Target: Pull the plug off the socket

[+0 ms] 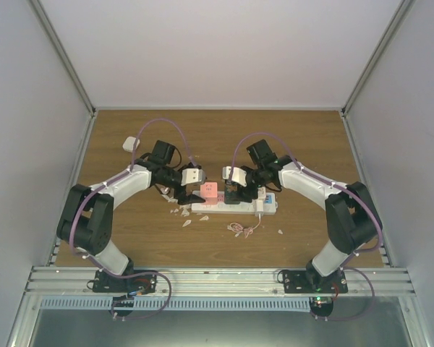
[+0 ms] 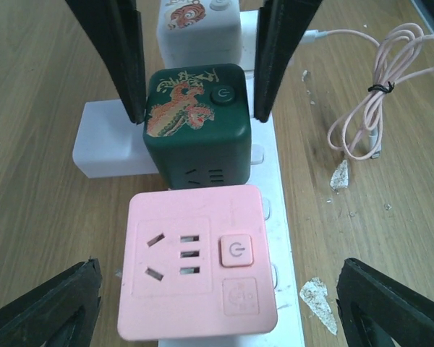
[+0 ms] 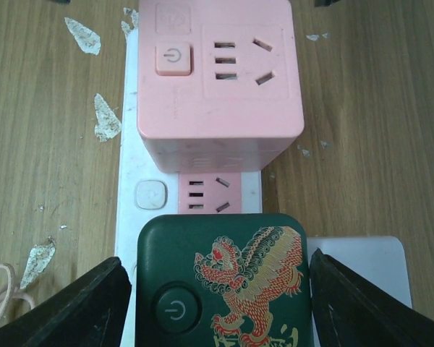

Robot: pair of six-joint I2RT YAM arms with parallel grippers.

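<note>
**Both pincers at the socket, pull not yet begun**

Top view: the socket (image 1: 235, 207) lies mid-surface (image 1: 311, 144), with scraps (image 1: 186, 221) around it and pale walls (image 1: 29, 108) on three sides.

Left wrist: my left pincer (image 2: 217, 303) stands wide open astride the pink cube (image 2: 199, 264), probably to brace the strip.

Right wrist: my right pincer (image 3: 220, 303) flanks the green plug (image 3: 220, 267). The pads seem to touch it, but I cannot tell if it grips.

Soft even light, faint shadows; wrist views sharp.
</note>
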